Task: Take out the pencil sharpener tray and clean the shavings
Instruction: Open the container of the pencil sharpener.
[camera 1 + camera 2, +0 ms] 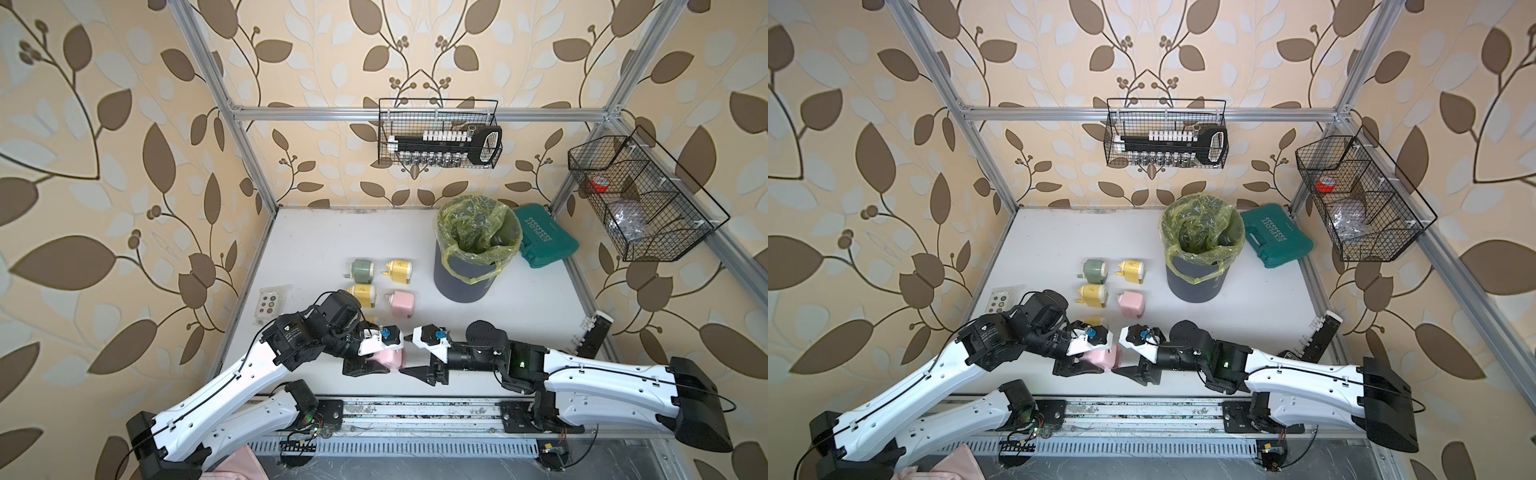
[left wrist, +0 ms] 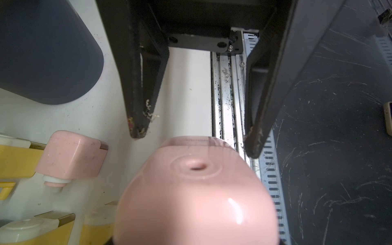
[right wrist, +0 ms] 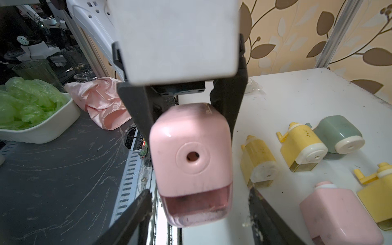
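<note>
A pink pencil sharpener (image 1: 387,360) hangs just above the table's front edge, and my left gripper (image 1: 376,354) is shut on its body. In the right wrist view the left gripper's black fingers (image 3: 230,99) clamp the sharpener (image 3: 191,144) from both sides. The translucent pink tray (image 3: 197,206) sits in the sharpener's end. A thin line of dusty shavings (image 3: 211,210) shows through its wall. My right gripper (image 3: 199,197) is open, with one finger on each side of the tray and a gap on both sides. In the left wrist view the right gripper's fingers (image 2: 137,118) stand beyond the sharpener (image 2: 197,201).
Behind the arms lie a green sharpener (image 1: 363,270), three yellow ones (image 1: 400,270) and a second pink one (image 1: 400,303). A dark bin with a yellow-green liner (image 1: 478,245) stands at the back, a teal case (image 1: 546,239) beside it. A metal rail (image 1: 415,409) runs along the front.
</note>
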Robot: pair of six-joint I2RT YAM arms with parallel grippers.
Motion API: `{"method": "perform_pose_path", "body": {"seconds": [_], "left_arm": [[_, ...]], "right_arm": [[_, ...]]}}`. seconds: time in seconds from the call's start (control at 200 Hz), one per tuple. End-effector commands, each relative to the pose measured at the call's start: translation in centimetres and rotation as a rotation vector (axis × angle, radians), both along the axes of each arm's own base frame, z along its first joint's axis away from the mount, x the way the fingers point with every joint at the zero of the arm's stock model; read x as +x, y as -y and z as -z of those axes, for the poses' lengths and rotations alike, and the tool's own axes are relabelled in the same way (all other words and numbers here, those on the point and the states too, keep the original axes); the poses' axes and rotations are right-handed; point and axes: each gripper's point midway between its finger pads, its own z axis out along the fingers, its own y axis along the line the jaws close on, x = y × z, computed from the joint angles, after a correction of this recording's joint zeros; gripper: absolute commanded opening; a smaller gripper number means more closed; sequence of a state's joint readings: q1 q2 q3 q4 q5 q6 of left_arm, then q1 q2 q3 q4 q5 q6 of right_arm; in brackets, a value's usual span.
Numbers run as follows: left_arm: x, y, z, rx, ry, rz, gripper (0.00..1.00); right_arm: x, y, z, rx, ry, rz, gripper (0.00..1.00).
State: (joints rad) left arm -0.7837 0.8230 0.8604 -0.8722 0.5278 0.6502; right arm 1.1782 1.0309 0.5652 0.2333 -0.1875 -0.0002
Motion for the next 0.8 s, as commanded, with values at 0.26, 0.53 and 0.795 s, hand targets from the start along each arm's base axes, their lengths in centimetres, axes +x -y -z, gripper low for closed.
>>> {"method": "perform_pose_path", "body": {"seconds": [0.26,0.53,0.795], "left_arm": [[-0.70,0.02,-1.22,-0.059,-0.008,0.011,0.00],[-0.98,0.06,-0.73,-0.058,-0.027,0.017,0.00],[-0.95,0.09,-0.67,-0.061,-0.031,0.013,0.00]], "right_arm": [[-0.81,-1.05,-0.77,0.024,-0.026,-0.057,0.67],[-0.84,-0.99,-0.85,0.032,-0.037,-0.053,0.53],[-0.85,-1.06,-0.78,0.033,-0.049,-0.051,0.36]]}}
